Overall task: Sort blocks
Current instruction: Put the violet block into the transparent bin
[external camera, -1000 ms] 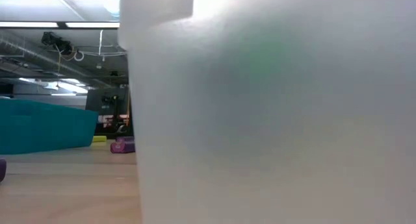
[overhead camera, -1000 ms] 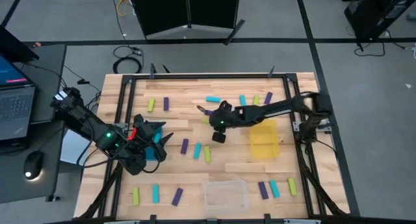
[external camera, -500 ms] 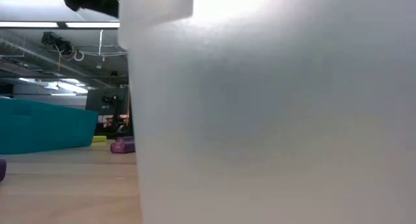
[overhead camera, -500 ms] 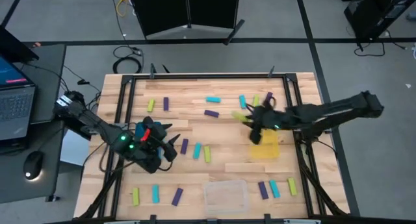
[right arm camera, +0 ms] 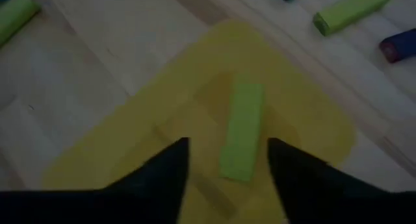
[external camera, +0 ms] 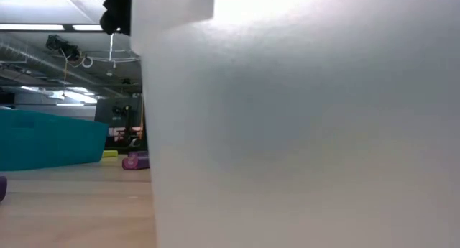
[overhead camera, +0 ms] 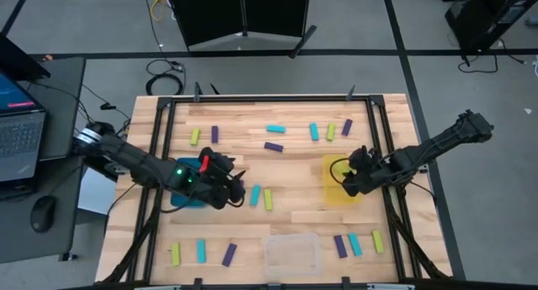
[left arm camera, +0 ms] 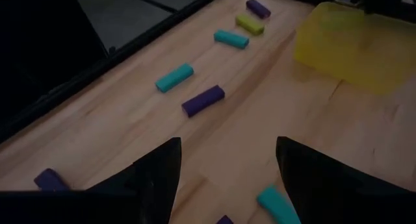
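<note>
Two hands at work, one yellow-green block just landed in the yellow bin.

Most blocks point(overhead camera: 275, 129) lie scattered over the desk point(overhead camera: 252, 113), waiting to be sorted by colour. Left hand point(overhead camera: 235, 186), beside the teal bin point(overhead camera: 178, 197), hangs spread and empty over a purple and a cyan block, probably choosing one. Right hand point(right arm camera: 227, 160) hovers over the yellow bin point(right arm camera: 305, 120), fingers parted, a yellow-green block point(right arm camera: 242, 130) lying free inside.
</note>
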